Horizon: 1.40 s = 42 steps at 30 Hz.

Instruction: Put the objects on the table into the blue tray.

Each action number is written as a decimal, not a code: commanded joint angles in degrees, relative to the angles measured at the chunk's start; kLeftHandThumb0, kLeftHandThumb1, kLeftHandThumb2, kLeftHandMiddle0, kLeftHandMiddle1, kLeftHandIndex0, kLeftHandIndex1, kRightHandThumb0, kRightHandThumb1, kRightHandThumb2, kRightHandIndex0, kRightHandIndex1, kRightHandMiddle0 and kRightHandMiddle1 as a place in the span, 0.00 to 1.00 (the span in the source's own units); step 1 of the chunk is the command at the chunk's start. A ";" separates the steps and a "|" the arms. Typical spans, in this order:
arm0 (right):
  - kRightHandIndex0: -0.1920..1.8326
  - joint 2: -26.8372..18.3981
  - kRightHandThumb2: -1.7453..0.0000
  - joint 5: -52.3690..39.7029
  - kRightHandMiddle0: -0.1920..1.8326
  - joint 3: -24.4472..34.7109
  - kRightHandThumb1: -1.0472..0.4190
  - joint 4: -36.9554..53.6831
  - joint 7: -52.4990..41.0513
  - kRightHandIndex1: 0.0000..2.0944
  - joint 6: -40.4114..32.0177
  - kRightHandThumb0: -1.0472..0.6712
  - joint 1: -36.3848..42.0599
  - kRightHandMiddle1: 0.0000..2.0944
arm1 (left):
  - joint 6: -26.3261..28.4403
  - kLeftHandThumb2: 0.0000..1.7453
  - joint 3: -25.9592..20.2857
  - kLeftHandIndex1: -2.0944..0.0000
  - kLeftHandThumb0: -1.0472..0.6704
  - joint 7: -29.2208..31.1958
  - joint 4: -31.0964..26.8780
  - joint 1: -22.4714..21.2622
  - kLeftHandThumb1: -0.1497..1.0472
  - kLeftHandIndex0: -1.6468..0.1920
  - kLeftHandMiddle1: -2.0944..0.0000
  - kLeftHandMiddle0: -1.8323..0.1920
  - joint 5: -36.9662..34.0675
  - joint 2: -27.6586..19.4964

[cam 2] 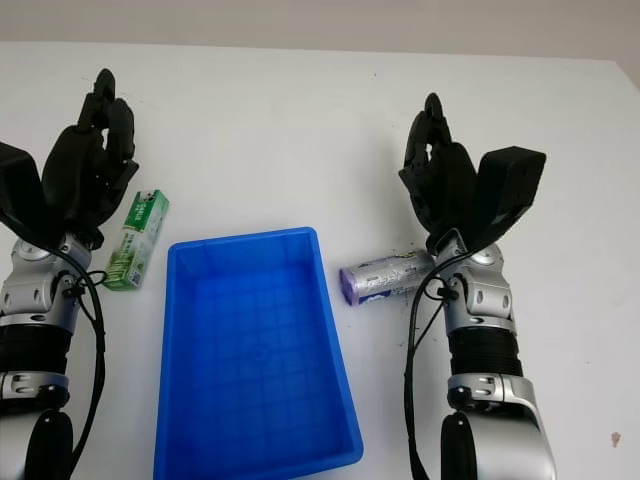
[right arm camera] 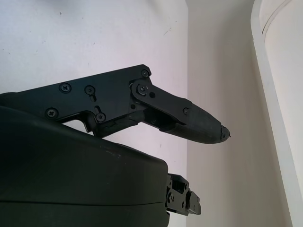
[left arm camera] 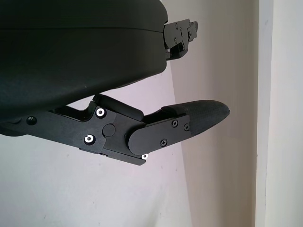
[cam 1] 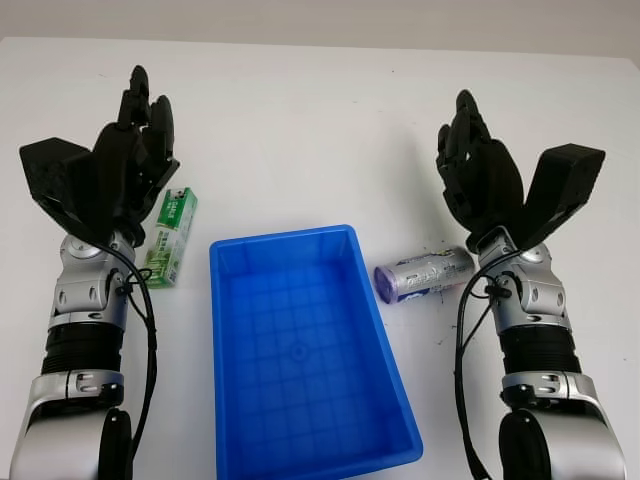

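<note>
**Both hands raised, two objects waiting beside the blue tray**

The blue tray [cam 1: 385, 330] stands in the middle of the white tabletop [cam 1: 320, 120], and nothing lies inside it. On its left side, a little apart from the rim, a green box [cam 1: 171, 235] lies flat on the tabletop. On its right side a silver can with a purple end [cam 1: 423, 274] lies on its side, with the purple end turned toward the tray and just beside the tray's edge.

The left hand [cam 1: 125, 165] is held up over the tabletop, next to the green box, open and holding nothing. The right hand [cam 1: 480, 175] is held up in the same way near the far end of the can, also open and holding nothing.
</note>
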<state>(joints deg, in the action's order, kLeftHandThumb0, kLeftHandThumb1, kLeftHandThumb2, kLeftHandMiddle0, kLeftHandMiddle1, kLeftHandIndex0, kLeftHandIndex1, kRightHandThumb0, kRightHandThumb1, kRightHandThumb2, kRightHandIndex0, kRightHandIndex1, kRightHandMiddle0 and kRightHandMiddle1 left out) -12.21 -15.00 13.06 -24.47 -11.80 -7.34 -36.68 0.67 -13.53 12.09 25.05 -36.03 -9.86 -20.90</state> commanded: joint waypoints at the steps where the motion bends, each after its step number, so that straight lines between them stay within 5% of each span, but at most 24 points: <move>1: 0.00 -0.04 0.55 -0.44 0.00 0.10 0.00 2.21 -0.17 0.00 -0.70 0.18 1.22 0.00 | 0.62 0.39 -0.28 1.00 0.21 -0.19 -2.32 1.47 1.00 1.00 1.00 1.00 -0.06 -0.34; 11: 0.00 -3.88 0.61 -1.95 0.00 1.27 0.00 7.61 -2.93 0.00 -6.49 0.19 2.02 0.00 | 2.02 0.39 0.20 1.00 0.21 -0.03 -1.44 0.53 1.00 1.00 1.00 1.00 0.22 -0.21; 14: 0.00 -10.35 0.72 -0.35 0.00 0.56 0.00 17.22 -7.43 0.00 -7.64 0.24 4.18 0.00 | 1.95 0.39 0.20 1.00 0.20 -0.13 -1.03 0.37 1.00 1.00 1.00 1.00 0.36 -0.28; 18: 0.12 -20.87 0.94 4.95 0.13 0.16 0.05 32.80 -11.82 0.06 -9.14 0.23 8.32 0.07 | 1.14 0.39 -0.05 1.00 0.20 0.28 -0.70 0.42 1.00 1.00 1.00 1.00 -0.07 -0.07; 26: 0.19 -38.87 0.97 20.94 0.21 -1.43 0.21 59.88 -20.56 0.04 -10.50 0.29 21.01 0.03 | -0.05 0.38 0.14 1.00 0.20 0.41 0.45 -0.15 1.00 1.00 1.00 1.00 0.13 0.13; 31: 0.17 -40.06 0.97 25.89 0.20 0.95 0.20 62.74 -21.92 0.03 0.82 0.22 28.55 0.03 | 0.21 0.38 0.02 1.00 0.20 0.43 0.85 -1.01 1.00 1.00 1.00 1.00 -0.01 -0.15; 42: 0.19 -38.97 0.97 32.67 0.22 -1.62 0.25 56.07 -21.13 0.03 18.69 0.28 33.39 0.03 | 0.73 0.39 0.18 1.00 0.21 0.52 -0.08 -0.79 1.00 1.00 1.00 1.00 0.14 -0.33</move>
<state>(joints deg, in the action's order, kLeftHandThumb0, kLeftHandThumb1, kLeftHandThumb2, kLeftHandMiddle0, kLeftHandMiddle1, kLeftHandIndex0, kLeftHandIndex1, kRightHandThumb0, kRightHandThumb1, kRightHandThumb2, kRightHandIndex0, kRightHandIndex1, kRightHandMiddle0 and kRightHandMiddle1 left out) -51.55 16.72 12.08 32.27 -33.55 10.43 -3.96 1.55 -13.42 12.40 25.78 -36.19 -9.83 -20.71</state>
